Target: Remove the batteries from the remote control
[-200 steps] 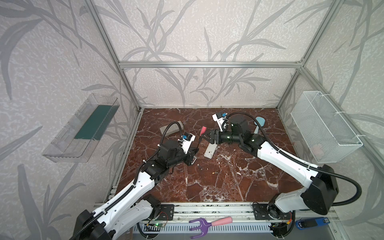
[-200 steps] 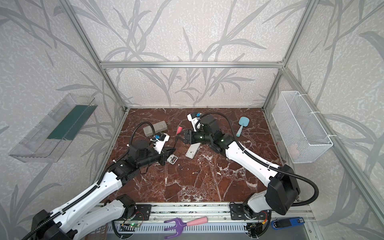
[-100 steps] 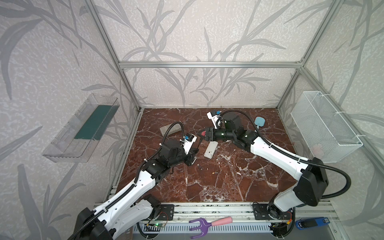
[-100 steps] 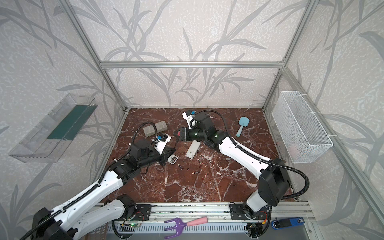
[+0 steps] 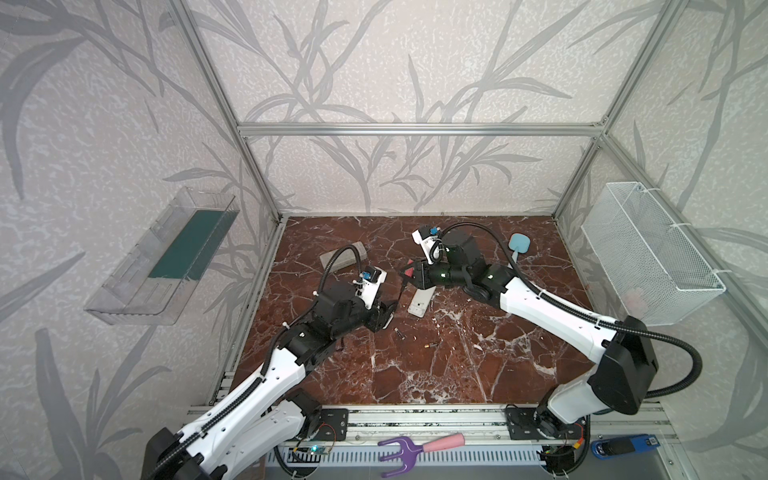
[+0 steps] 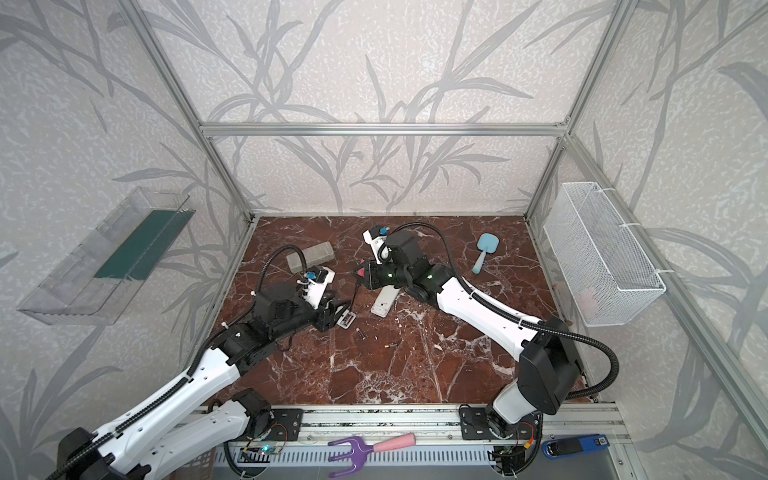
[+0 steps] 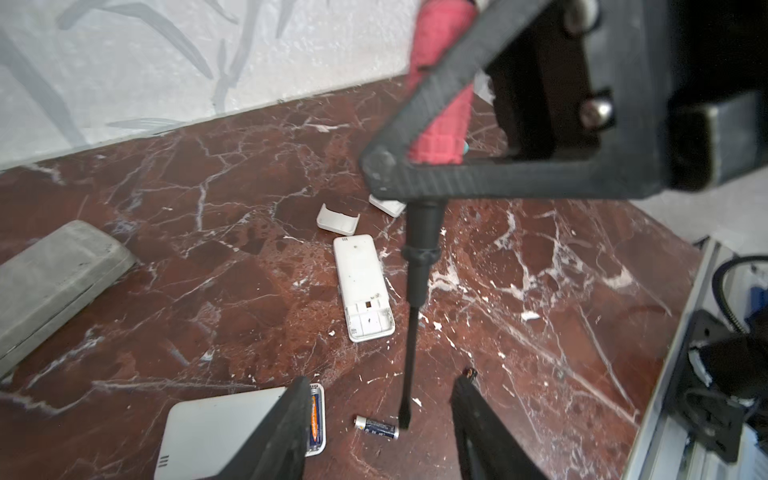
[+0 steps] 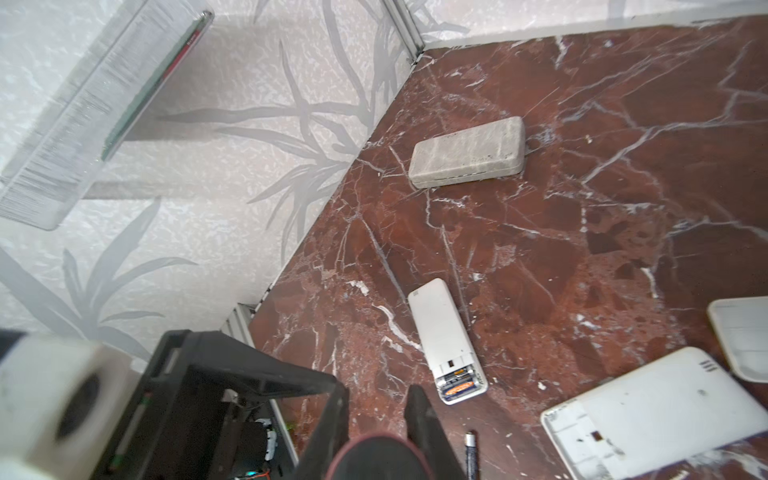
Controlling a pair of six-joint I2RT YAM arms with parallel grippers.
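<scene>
- The left pincer (image 7: 381, 382) has its fingers (image 7: 291, 432) spread apart and nothing is clamped between them.
- One finger lies over the edge of a loaded remote (image 7: 216, 432), which rests flat on the table (image 5: 415, 374) with its back cover off.
- One battery (image 7: 314, 417) sits in that remote's open compartment, right beside the finger. The right wrist view shows the same compartment and battery (image 8: 459, 387).
- A loose battery (image 7: 376, 427) lies on the table under the gap between the left pincer's fingers.
- A second loose battery (image 5: 430, 345), with a gold tip, lies a little further from the left pincer, towards the front of the table.
- The right pincer (image 8: 376, 388) is clamped on the red handle of a screwdriver (image 7: 415, 291), one finger on either side.
- The screwdriver's dark shaft slants down from the right pincer towards the left pincer.
- In the left wrist view its tip lines up with one end of the loose battery, but in both top views the tip is clear of it.
- An empty remote (image 7: 361, 282) lies face down just beside the shaft and below the right pincer, its battery compartment bare.
- A white cover (image 7: 337, 219) lies near the far end of the empty remote.
- A grey case (image 8: 467, 151) rests well apart from both pincers, towards the back left corner.
</scene>
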